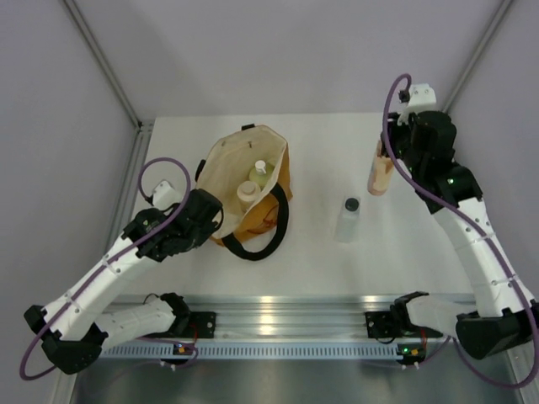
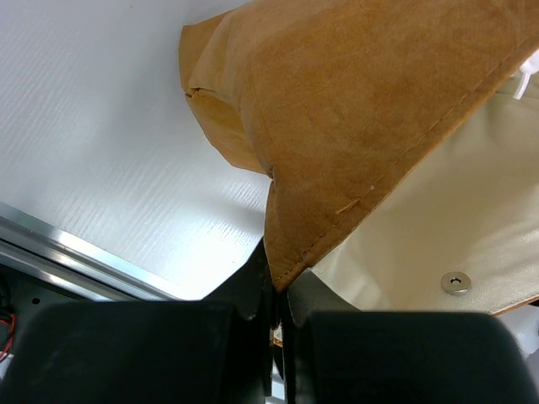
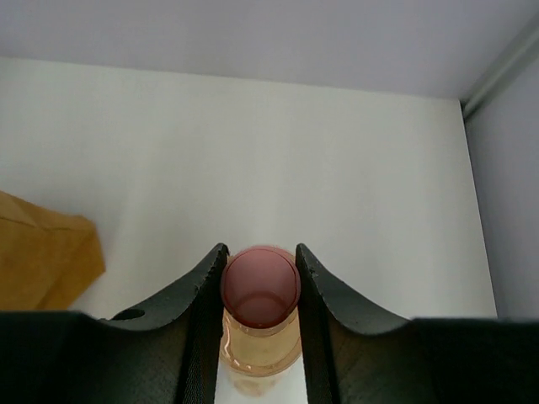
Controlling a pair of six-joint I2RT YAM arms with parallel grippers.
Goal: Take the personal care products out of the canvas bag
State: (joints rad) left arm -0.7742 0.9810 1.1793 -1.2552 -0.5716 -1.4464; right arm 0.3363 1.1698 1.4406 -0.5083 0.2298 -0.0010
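While my left tool [image 2: 276, 290] pinches the rim of the cream-and-mustard canvas bag [image 2: 362, 109], my right tool [image 3: 259, 252] clamps the orange, pink-capped plastic bottle [image 3: 259, 295] over the white worktop [image 3: 253, 151].

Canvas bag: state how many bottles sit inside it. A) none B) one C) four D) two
D: the top view shows the pale green bottle and the beige bottle inside the canvas bag, while the white bottle stands on the table and the orange bottle is gripped in the right pincer.
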